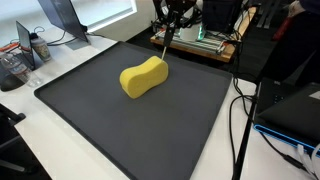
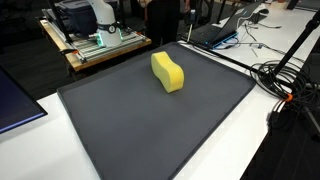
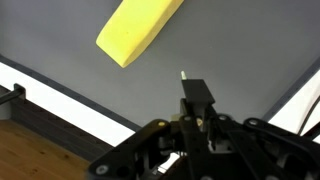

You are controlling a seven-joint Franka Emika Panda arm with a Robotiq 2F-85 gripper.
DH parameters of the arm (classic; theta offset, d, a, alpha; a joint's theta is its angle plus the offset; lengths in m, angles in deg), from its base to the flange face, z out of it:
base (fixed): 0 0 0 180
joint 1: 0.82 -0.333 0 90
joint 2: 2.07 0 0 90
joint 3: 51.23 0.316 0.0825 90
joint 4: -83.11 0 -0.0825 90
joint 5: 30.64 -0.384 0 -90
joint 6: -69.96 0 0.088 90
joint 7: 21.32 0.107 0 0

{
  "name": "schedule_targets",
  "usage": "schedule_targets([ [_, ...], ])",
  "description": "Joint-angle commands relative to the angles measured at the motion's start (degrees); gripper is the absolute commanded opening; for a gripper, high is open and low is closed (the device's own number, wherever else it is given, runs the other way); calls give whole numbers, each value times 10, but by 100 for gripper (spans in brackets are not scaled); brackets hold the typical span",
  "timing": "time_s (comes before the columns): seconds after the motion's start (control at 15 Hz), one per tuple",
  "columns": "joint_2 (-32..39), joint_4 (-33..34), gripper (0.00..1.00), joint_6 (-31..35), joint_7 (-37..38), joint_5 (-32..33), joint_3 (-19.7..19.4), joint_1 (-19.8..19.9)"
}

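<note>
A yellow peanut-shaped sponge (image 1: 143, 78) (image 2: 168, 72) lies on a large dark mat (image 1: 120, 135) (image 2: 150, 135), toward its far side. My gripper (image 1: 170, 24) hangs above the mat's far edge, behind the sponge and apart from it. It is shut on a thin pale stick (image 1: 162, 43) that slants down toward the mat near the sponge. In the wrist view the sponge (image 3: 140, 28) is at the top. The closed fingertips (image 3: 197, 93) stand over bare mat (image 3: 80, 70), and the stick's pale tip (image 3: 182, 75) pokes out beyond them.
A wooden cart with equipment (image 2: 100, 45) stands behind the mat. An open laptop (image 2: 225, 30) and tangled black cables (image 2: 290, 85) (image 1: 240, 110) lie on the white table beside it. Small containers (image 1: 15, 65) sit off another side, and a black device with a blue edge (image 2: 15, 105) lies near a corner.
</note>
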Motion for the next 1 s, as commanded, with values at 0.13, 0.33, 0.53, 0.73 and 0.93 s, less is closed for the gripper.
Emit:
schedule_targets([
  [0.13, -39, -18, 3, 3, -58, -87, -47, 2],
  [0.33, -64, -37, 3, 11, -87, -118, -69, 9],
  [0.53, -88, -62, 3, 18, -114, -144, -89, 14],
  [0.73, -106, -92, 3, 24, -138, -159, -102, 15],
  [0.93, -111, -123, 3, 47, -143, -152, -105, 15],
])
